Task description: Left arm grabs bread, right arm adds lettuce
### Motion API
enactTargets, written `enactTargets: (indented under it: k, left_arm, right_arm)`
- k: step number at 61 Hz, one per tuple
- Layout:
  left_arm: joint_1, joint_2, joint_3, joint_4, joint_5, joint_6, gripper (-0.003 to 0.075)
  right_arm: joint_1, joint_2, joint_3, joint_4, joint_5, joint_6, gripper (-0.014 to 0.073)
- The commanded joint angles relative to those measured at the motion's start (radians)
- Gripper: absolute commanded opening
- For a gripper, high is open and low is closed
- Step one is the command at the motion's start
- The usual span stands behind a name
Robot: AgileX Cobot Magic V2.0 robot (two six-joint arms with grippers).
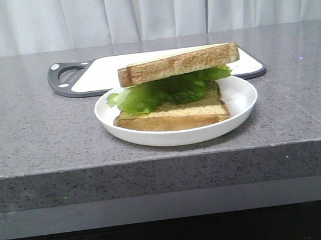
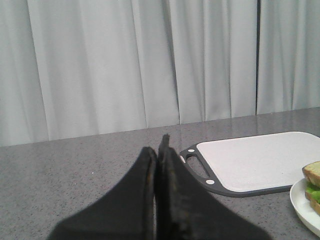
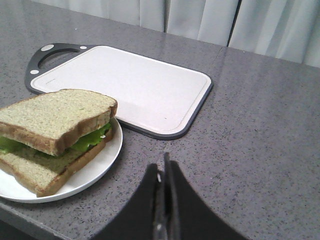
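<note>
The bread [image 1: 178, 63], a thick square slice with golden-brown crust and pale tan crumb, lies flat as the top layer of a stacked sandwich on a white plate [image 1: 241, 105]. Beneath it the ruffled bright-green lettuce [image 1: 157, 92] spreads over a matching bottom slice [image 1: 174, 116], its edges spilling out.

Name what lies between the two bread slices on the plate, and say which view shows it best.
The lettuce lies between the top bread and the bottom slice on the plate; the front view shows it best.

Bread [image 1: 178, 63] tops lettuce [image 1: 163, 91] on a second slice [image 1: 174, 115]; white plate [image 1: 238, 107]; cutting board [image 1: 93, 72] behind.
</note>
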Motion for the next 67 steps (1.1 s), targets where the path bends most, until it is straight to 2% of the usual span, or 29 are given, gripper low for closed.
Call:
enactTargets:
  k: [1,15,28,39,45,49,67]
  left_arm:
    - [0.0,0.008,-0.019,0.149,-0.089,-0.166,-0.0019]
    - [0.014,0.008,0.007,0.246,-0.088,-0.293,-0.0019]
    - [0.119,0.005,0.061,0.231,-0.084,-0.293,-0.0019]
    - [0.119,-0.06,0.196,0.222,-0.093,-0.293,-0.0019]
    - [0.119,-0.086,0.297,0.222,-0.169,-0.293,-0.0019]
    - [0.119,-0.087,0.292,0.222,-0.101,-0.293,-0.0019]
    - [0.119,-0.087,0.297,0.222,-0.108,-0.293,-0.0019]
  right_arm:
    - [-0.008,0.003,-0.025,0.007,-0.08,-0.007,-0.0067]
    - [-0.008,0.003,-0.025,0.007,-0.08,-0.007,-0.0067]
    - [-0.008,0.003,-0.025,0.007,-0.08,-0.007,-0.0067]
    - [-0.008,0.003,-0.025,0.007,-0.08,-0.007,-0.0067]
    - [-0.008,0.004,-0.025,0.007,-0.08,-0.007,-0.0067]
    - [-0.008,0.004,-0.025,0.007,-0.079,-0.007,-0.0067]
    - [-0.008,0.004,-0.025,0.007,-0.079,-0.007,-0.0067]
